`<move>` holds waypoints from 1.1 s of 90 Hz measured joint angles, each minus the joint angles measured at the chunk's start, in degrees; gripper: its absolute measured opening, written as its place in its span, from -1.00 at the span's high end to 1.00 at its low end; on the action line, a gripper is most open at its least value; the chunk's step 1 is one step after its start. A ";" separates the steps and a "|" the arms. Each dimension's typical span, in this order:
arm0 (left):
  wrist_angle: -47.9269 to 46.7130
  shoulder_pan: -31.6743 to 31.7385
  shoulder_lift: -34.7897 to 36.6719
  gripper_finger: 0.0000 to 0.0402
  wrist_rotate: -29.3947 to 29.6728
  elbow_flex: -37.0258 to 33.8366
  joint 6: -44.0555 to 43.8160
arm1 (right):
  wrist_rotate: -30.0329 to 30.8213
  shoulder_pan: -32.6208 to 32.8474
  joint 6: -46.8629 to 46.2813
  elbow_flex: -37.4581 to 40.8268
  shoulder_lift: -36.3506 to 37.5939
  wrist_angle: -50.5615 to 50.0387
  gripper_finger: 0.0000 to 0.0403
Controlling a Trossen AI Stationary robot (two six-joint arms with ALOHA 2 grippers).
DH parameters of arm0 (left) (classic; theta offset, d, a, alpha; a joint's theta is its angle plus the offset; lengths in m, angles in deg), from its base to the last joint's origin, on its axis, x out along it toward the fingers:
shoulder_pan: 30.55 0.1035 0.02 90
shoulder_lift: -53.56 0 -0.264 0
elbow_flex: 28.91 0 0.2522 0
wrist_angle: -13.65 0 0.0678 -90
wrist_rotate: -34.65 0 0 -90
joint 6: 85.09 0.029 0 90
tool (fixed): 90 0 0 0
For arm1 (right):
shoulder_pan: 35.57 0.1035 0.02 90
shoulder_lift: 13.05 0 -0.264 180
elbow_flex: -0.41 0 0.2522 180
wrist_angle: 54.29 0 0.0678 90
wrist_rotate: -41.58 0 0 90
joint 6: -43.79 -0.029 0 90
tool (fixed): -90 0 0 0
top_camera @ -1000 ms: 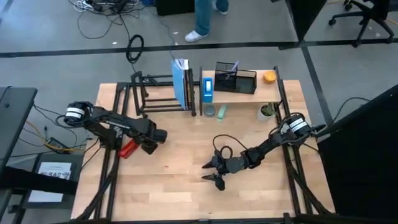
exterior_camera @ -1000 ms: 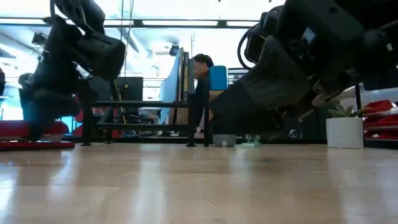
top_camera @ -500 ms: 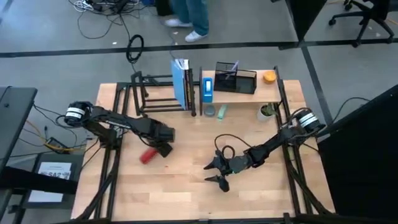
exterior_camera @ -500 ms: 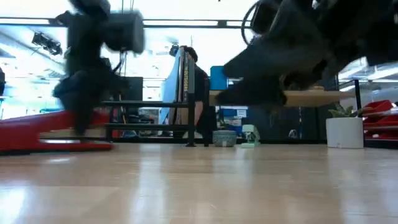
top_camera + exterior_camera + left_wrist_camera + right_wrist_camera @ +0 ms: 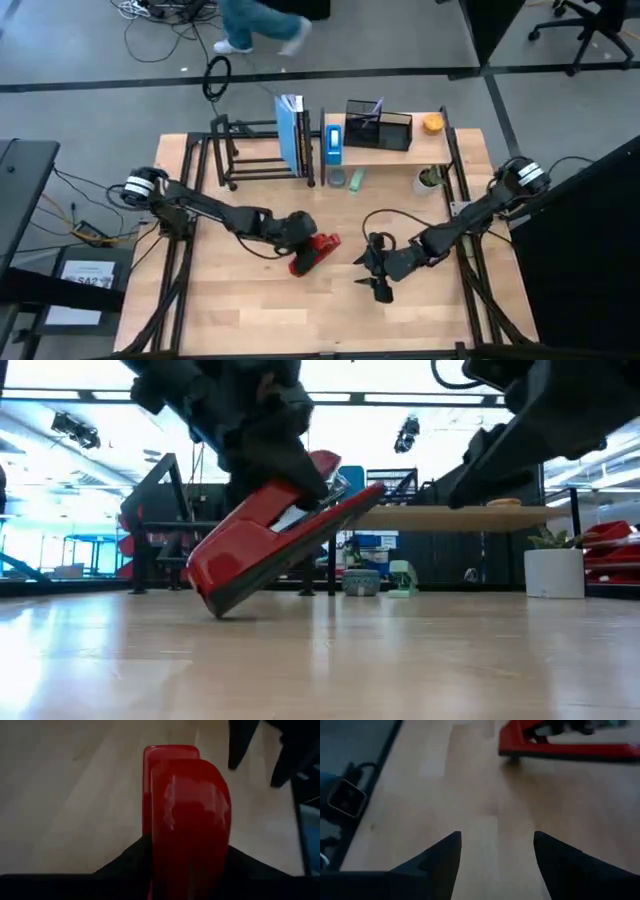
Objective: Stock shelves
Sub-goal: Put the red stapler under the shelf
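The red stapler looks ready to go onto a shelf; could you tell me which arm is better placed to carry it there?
Left. The left gripper already holds the red stapler, tilted. The right gripper is open and empty beside it.

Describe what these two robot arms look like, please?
Both are slim dark arms of jointed segments, each with a white-and-black ringed joint near its base. A black cable loops beside the right arm. The right gripper ends in two pointed black fingers; the left gripper is bulky and black.
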 joint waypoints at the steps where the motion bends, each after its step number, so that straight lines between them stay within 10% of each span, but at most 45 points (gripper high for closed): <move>1: 0.03 -0.11 -0.49 0.33 0.04 0.37 0.09 | 0.27 0.23 -0.33 0.00 0.00 -0.19 -0.09; 59: -20.40 -2.89 -16.33 -0.01 -8.02 26.71 16.59 | 3.59 4.77 -3.53 2.02 -0.70 -1.89 -0.13; 99: -54.19 -5.87 -16.03 -0.06 12.90 51.21 16.48 | 4.34 0.30 8.40 5.69 -3.54 24.30 -0.70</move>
